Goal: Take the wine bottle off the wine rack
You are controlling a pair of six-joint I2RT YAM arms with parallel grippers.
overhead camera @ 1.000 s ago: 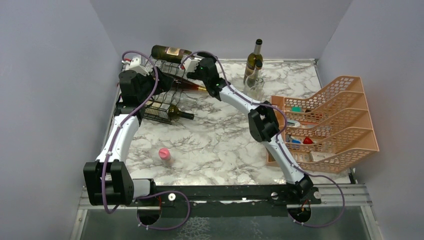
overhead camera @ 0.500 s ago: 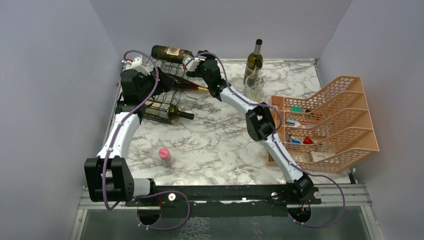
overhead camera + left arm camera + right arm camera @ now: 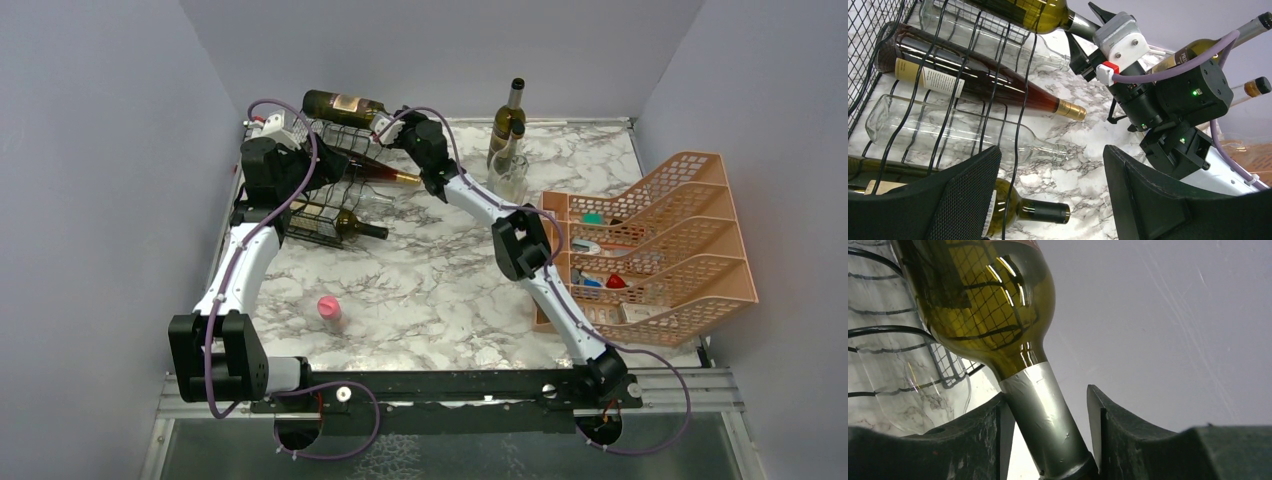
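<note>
The wine bottle (image 3: 340, 103), olive green with a silver-foiled neck, lies across the top of the black wire wine rack (image 3: 322, 213) at the table's back left. My right gripper (image 3: 386, 120) is at its neck. In the right wrist view the neck (image 3: 1045, 415) runs slanted between the jaws, and my right gripper (image 3: 1048, 395) is still closing on it. My left gripper (image 3: 283, 128) hangs at the rack's left end. In the left wrist view the left gripper (image 3: 1050, 155) stands open with one rack wire (image 3: 1020, 115) crossing between its fingers; it grips nothing.
The rack also holds a dark bottle with a gold cap (image 3: 385, 172), clear bottles (image 3: 963, 132) and a low green bottle (image 3: 355, 226). Two bottles (image 3: 508, 125) stand at the back centre. A peach tiered organizer (image 3: 670, 250) fills the right side. A small pink object (image 3: 328, 308) lies front left.
My right gripper has moved left and back onto the top bottle's neck, and its jaws have half closed from wide open. The left arm has barely moved.
</note>
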